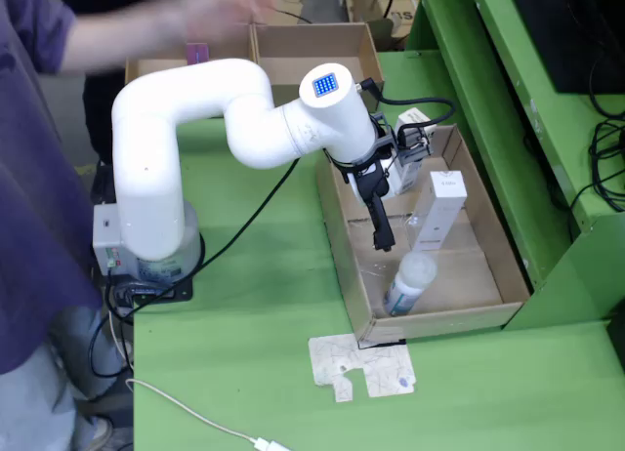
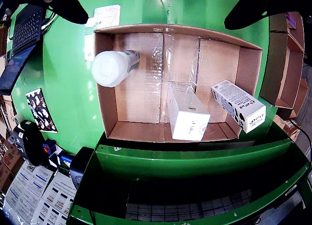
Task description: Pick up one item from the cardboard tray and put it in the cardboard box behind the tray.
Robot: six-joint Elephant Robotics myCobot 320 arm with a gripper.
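No writing can be read on the items. In the fixed view, a white bottle (image 1: 408, 283) is seen lying at the near end of the cardboard tray (image 1: 344, 244), just below the gripper (image 1: 383, 240), whose jaws are spread wide and hold nothing. A tall white box (image 1: 437, 212) stands beside it; a printed carton (image 2: 239, 105) leans at the tray's edge. Farther back sits the cardboard box (image 1: 312, 51), under a blurred hand (image 1: 217, 4).

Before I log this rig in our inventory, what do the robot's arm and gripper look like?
The arm is smooth glossy white with rounded tubular links, rising from a grey base. One joint cap carries a small square blue-lit display. The gripper is black with slim dark fingers. Black cables loop near the wrist, and another runs back along the green table to the base.
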